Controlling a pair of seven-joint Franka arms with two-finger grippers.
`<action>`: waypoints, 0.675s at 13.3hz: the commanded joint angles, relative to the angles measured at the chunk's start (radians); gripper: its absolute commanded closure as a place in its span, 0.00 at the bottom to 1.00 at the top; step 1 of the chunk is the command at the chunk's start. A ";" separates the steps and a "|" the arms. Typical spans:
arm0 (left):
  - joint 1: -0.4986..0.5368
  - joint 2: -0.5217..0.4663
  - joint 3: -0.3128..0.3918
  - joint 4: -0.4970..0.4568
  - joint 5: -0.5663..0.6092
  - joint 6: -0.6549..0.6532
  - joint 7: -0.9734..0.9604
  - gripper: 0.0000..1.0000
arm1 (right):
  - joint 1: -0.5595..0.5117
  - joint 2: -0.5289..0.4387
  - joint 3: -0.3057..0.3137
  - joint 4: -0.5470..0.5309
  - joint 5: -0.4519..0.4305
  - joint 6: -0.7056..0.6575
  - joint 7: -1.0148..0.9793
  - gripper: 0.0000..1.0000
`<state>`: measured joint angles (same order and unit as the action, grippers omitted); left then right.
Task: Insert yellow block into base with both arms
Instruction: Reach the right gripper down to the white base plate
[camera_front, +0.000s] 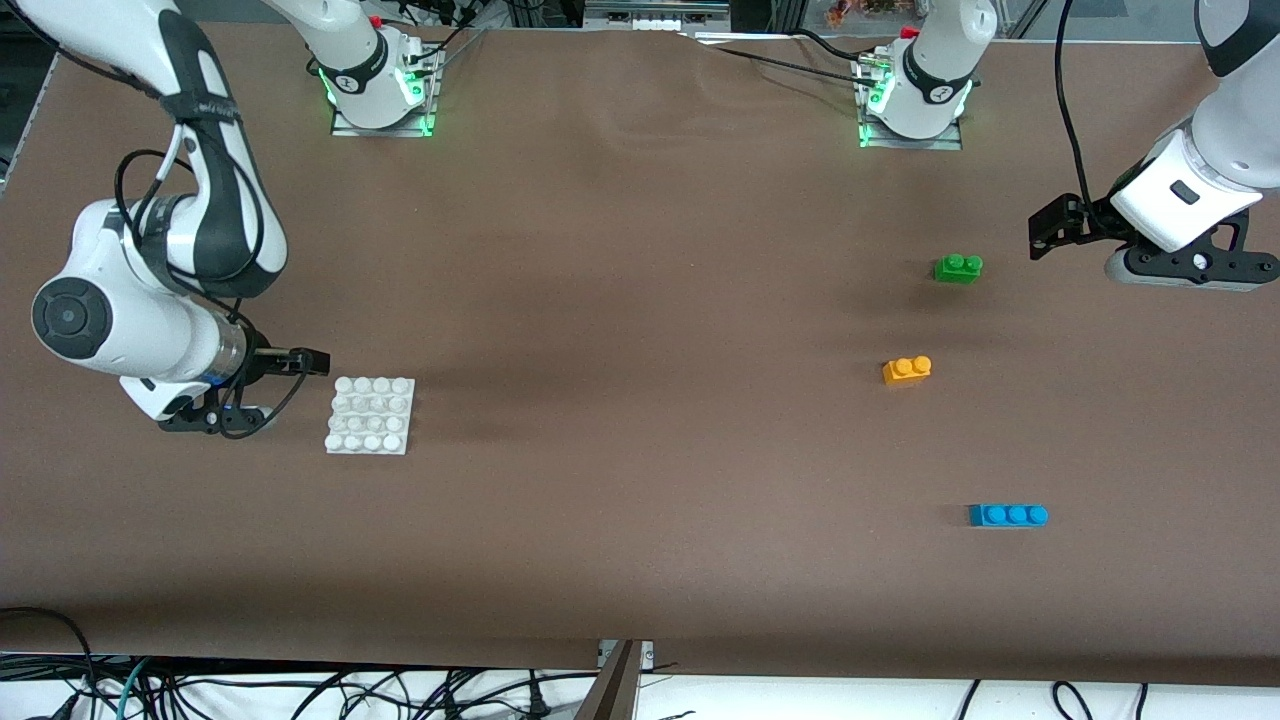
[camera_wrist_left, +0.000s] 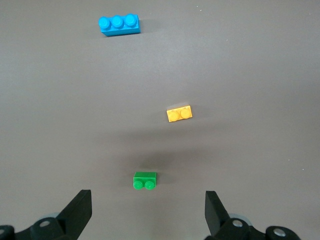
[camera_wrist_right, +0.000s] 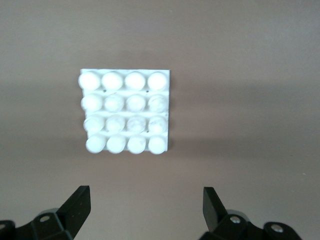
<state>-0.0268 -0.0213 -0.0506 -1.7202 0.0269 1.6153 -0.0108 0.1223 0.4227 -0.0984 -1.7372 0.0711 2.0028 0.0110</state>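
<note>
Orange-yellow two-stud plastic brick (camera_front: 907, 369) lies untouched on brown table (camera_front: 640, 450), between green two-stud brick (camera_front: 958, 267) and longer blue three-stud brick (camera_front: 1008, 515), well apart from white square studded base plate (camera_front: 370, 415). Left gripper (camera_wrist_left: 148, 212) hangs over table near green brick, jaws spread, empty. Right gripper (camera_wrist_right: 145, 210) beside base, spread, empty. Risk: left grabs nearby green brick instead.

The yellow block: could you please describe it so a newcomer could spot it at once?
Look toward the left arm's end of the brown table, where three bricks lie. The yellow block is the middle one, between the green brick and the longer blue brick; only it is orange-yellow.
</note>
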 joint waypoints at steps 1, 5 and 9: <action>0.005 0.012 -0.002 0.030 0.002 -0.022 0.017 0.00 | -0.012 0.054 0.003 -0.024 0.035 0.106 0.001 0.00; 0.005 0.012 -0.002 0.030 0.004 -0.022 0.018 0.00 | -0.012 0.102 0.005 -0.119 0.035 0.322 0.009 0.00; 0.007 0.012 -0.002 0.028 0.004 -0.022 0.017 0.00 | -0.012 0.140 0.011 -0.116 0.036 0.381 0.010 0.00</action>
<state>-0.0263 -0.0204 -0.0505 -1.7195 0.0269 1.6148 -0.0108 0.1108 0.5685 -0.0954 -1.8397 0.0906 2.3536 0.0137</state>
